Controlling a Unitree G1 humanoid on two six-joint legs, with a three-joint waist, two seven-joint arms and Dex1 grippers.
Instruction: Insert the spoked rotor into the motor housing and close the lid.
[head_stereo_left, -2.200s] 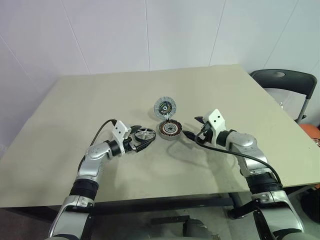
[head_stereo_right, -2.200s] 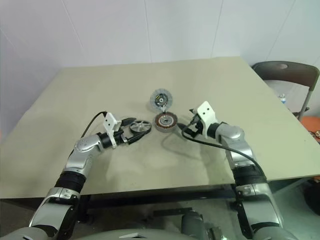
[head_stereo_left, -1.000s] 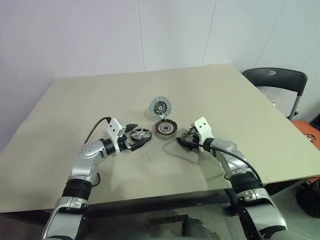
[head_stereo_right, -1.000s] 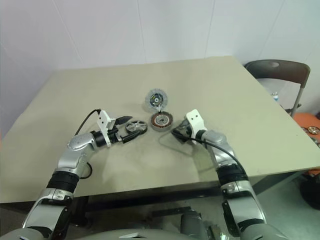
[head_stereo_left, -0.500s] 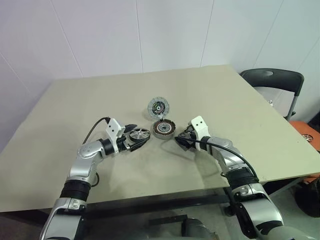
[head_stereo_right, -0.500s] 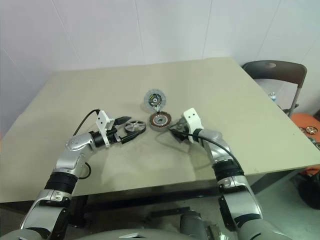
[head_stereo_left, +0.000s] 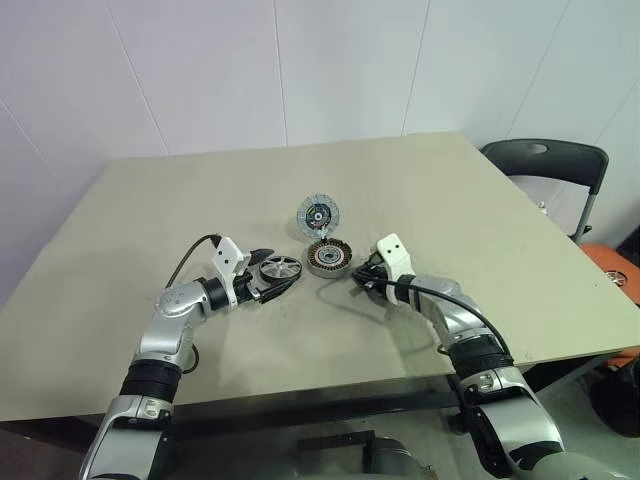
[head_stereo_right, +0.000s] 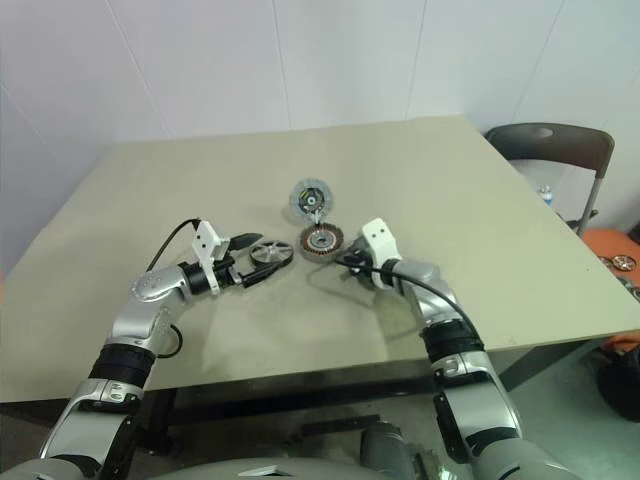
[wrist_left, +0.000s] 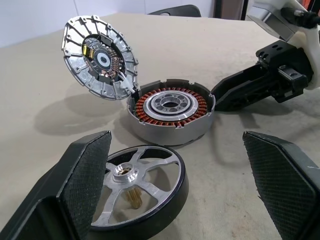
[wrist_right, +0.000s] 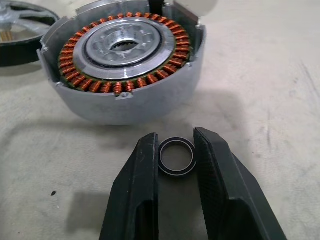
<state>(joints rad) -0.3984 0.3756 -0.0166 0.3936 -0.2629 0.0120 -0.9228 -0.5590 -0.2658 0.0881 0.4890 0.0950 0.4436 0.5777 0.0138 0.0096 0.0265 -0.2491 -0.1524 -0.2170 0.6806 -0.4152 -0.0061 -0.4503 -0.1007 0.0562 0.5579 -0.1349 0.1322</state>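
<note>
Beside motor housing (wrist_right: 122, 65): black ring (wrist_right: 176, 156), between right tool (wrist_right: 175, 165) fingers.

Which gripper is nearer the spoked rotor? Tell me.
Left. The left gripper has its open fingers on either side of the spoked rotor. The right gripper is to the right of the motor housing, closing around a small black ring.

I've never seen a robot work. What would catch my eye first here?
Probably the motor housing mid-table, its ring of copper coils bright, with the toothed lid propped open at its far edge. The right hand pinches a small black ring just beside it. The left hand gapes wide around the spoked rotor lying flat.
</note>
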